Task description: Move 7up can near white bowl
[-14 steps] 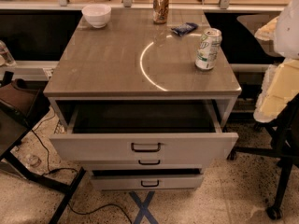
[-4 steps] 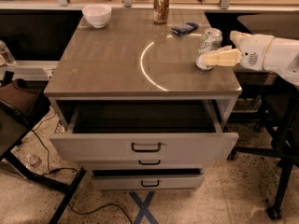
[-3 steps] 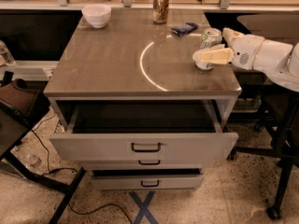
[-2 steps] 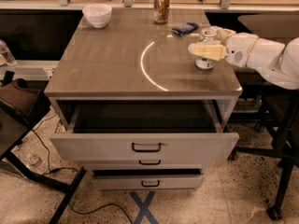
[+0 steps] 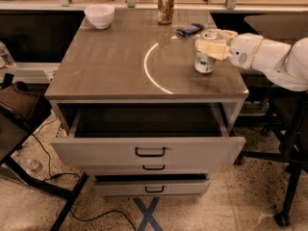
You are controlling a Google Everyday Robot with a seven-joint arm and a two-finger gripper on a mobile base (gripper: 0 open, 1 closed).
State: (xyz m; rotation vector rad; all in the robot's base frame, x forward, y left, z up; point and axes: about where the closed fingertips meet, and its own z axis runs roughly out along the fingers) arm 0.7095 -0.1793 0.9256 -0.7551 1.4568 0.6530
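- Here's the worry: the gripper is up high on the 7up can, right at its top. A slim can taken that high may tip if the hold is off-centre or loose.
- If it tips here, it's trouble. The can stands on the right side of the table, near the right edge, and it could roll off.
- The front is no safer. The top drawer hangs open below the front edge, so a can rolling that way could drop in.
- Then there's the route. The bowl sits at the far left corner, well apart from the can, so that's nearly the whole tabletop to cross.
- The brown can at the back and the dark packet just behind the 7up can both lie close to that line. A low carry could clip either one.
- At the far end, a hasty set-down could knock the bowl — or leave the can wobbling beside it.
- As for now, the gripper reaches in from the right, level with the can's top and overlapping its upper part. The green-marked lower body shows clear beneath it.
- Is it clamped on the can or only around it? From where I stand I cannot tell.
- The can is upright, its base on the table — no lift yet, by my reckoning.
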